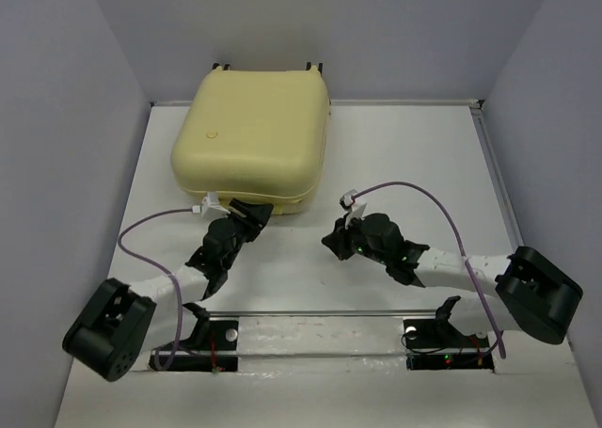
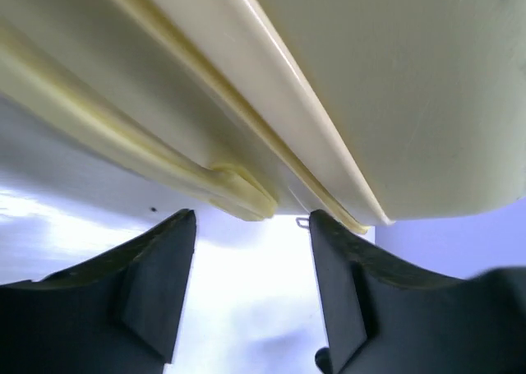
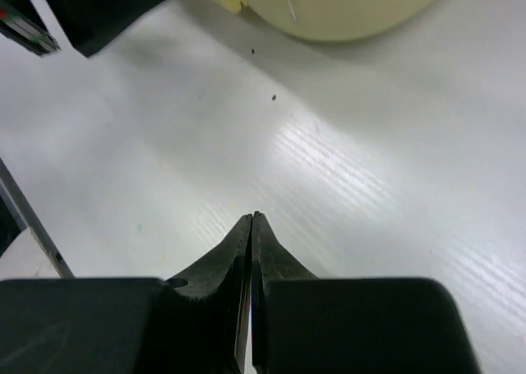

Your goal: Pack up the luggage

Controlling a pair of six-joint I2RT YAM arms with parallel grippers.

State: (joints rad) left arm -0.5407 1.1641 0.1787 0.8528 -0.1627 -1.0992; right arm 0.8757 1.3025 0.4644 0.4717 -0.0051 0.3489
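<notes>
The luggage (image 1: 252, 138) is a large pale yellow hard-shell suitcase lying closed and flat at the back left of the white table; two small black wheels show at its far edge. My left gripper (image 1: 252, 213) is open and empty, its tips right at the suitcase's near edge. In the left wrist view the suitcase's seam and rim (image 2: 246, 127) fill the top, with the gripper (image 2: 251, 219) just below them. My right gripper (image 1: 331, 240) is shut and empty, low over bare table to the right of the suitcase's near corner (image 3: 345, 8); it shows shut in its own wrist view (image 3: 252, 218).
The white table (image 1: 414, 165) is walled by grey panels at the back and both sides. A metal rail (image 1: 320, 312) runs across the near edge by the arm bases. Purple cables (image 1: 423, 195) loop over both arms.
</notes>
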